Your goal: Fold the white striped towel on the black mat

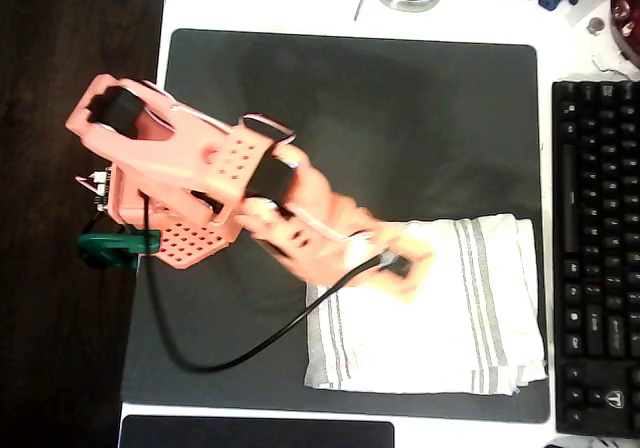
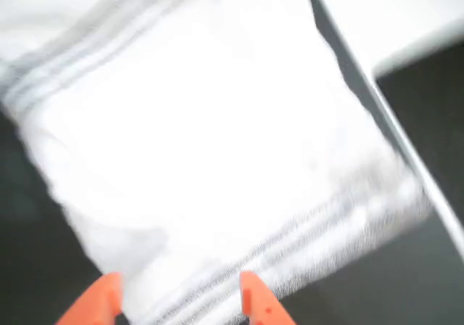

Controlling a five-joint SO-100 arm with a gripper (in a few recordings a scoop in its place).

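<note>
I find the white striped towel lying flat at the black mat's four o'clock corner overhead. Wrist view alone shows my gripper parted above wrinkled, grey-striped cloth.

Bright, even light overhead; my arm smears with motion blur mid-frame. My wrist view is blurred throughout, the white striped towel blown out.
</note>
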